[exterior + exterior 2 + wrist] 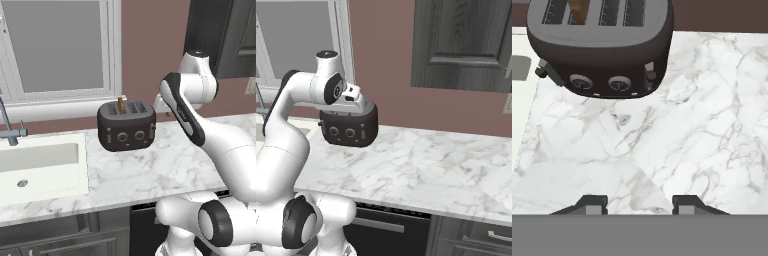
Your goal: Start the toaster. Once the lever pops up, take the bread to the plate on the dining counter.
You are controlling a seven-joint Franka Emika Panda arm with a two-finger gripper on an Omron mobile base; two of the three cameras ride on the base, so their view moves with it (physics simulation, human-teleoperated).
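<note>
The black toaster [127, 126] [350, 127] [602, 50] stands on the marble worktop near the back wall, with its knobs facing me. The bread [121, 104] [579, 10], a thin brown slice, sticks up out of the second slot from the left. A small lever [648, 72] sits at the right of the toaster's front. My gripper [639, 202] hovers above the worktop in front of the toaster and a little to its right. It is open, with nothing between its fingertips [592, 202]. The plate and the dining counter are out of view.
A white sink [40, 165] with a grey faucet [7, 125] lies left of the toaster, below a window [55, 45]. The marble worktop [431, 165] stretches bare to the right. A dark cabinet door [461, 45] hangs above it.
</note>
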